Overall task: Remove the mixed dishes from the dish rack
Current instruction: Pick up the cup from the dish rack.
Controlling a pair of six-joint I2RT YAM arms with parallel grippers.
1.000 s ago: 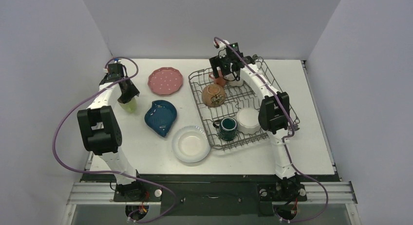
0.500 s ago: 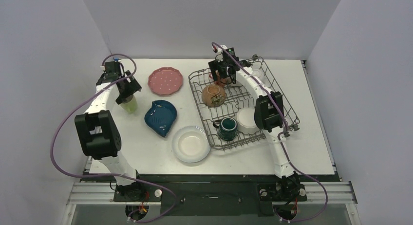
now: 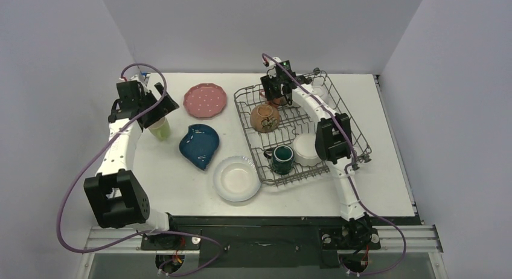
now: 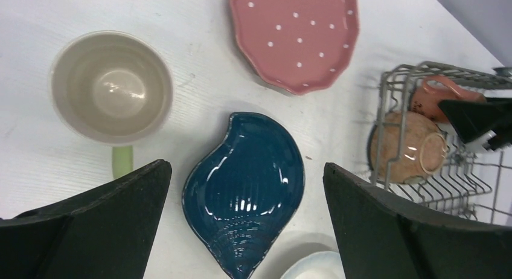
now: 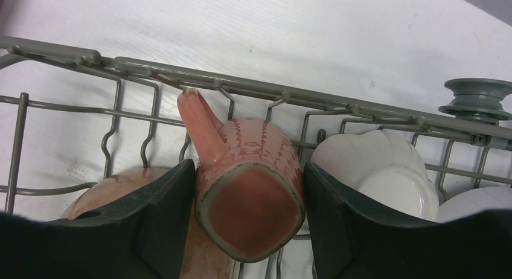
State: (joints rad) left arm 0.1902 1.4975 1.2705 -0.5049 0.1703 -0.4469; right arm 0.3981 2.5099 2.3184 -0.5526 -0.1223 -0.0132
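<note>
orange cup (image 5: 250,200) sat at 11 o'clock in dish rack (image 5: 241,86), base facing the wrist | right gripper (image 5: 247,170) clamped on its flanks, likely to lift it clear of the wires | left gripper (image 4: 244,167) spread wide, empty, above upright light-green cup (image 4: 112,86) at table's 9 o'clock | white table (image 3: 181,188); plain grey walls (image 3: 253,25)

Light: bright, even, from overhead.
Shadows: faint, soft-edged.
Glare: white glints on blue dish (image 4: 241,200) between the left gripper (image 4: 241,167) jaws.
Focus: fingers (image 5: 163,224) nearest the lens slightly soft.
</note>
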